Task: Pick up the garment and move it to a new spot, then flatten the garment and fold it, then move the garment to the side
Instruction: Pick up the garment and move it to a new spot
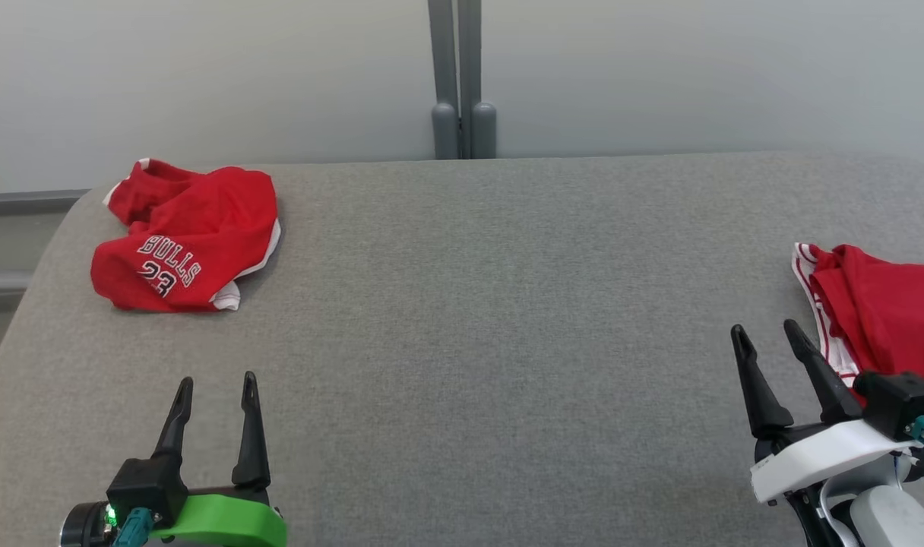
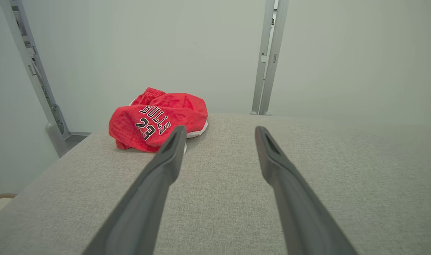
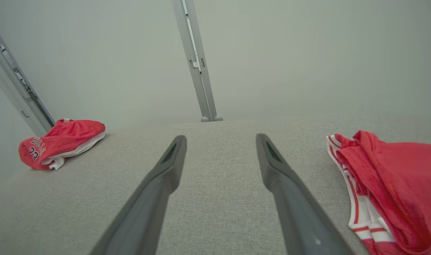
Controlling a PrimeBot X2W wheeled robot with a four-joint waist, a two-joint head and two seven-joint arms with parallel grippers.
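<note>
One broad grey padded table [image 1: 462, 304] carries the whole scene, and on it the job looks barely begun for the piece in question. At the table's far left corner, a crumpled red garment [image 1: 185, 243] lettered "BULLS 23" lies in a loose heap, white trim showing at its near edge; nothing touches it, and it is neither flattened nor folded. By these pictures every step for it lies ahead: the lift to a new spot, the smoothing, the fold and the move aside. At the right edge, partly cut off by the frame, a second red garment [image 1: 880, 311] with red-and-white striped trim lies in neater layers, which suggests a piece already dealt with and set aside, though that cannot be confirmed. The right gripper [image 1: 764, 326] hovers just beside that second garment, its two dark fingers spread and holding nothing. The left gripper [image 1: 217, 377] waits at the near left, fingers likewise spread and empty, pointing toward the crumpled heap from well apart. Between them the middle of the table offers the likely spot for flattening.
</note>
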